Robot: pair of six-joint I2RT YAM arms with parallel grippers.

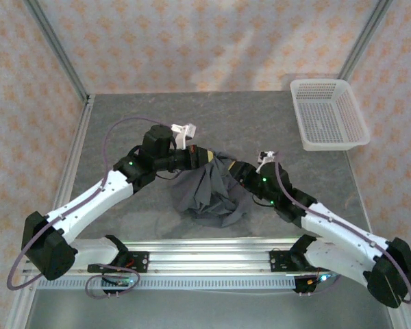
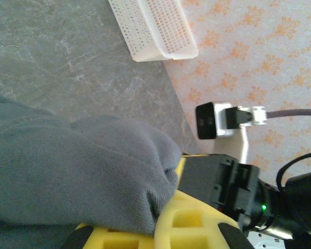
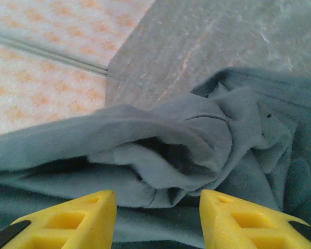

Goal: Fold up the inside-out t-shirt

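Two arms reach toward the middle of the grey table (image 1: 123, 116), where the inside-out t-shirt (image 1: 209, 195) sits bunched in a dark slate heap. At the heap's far edge the left gripper (image 1: 204, 157) is pinched tight on a fold of the cloth (the fabric drapes right over its yellow fingers (image 2: 186, 223)). Opposite it, the right gripper (image 3: 158, 202) has its jaws spread apart, with crumpled cloth just beyond them. A white mesh basket (image 1: 327, 113) stands well apart at the far right corner.
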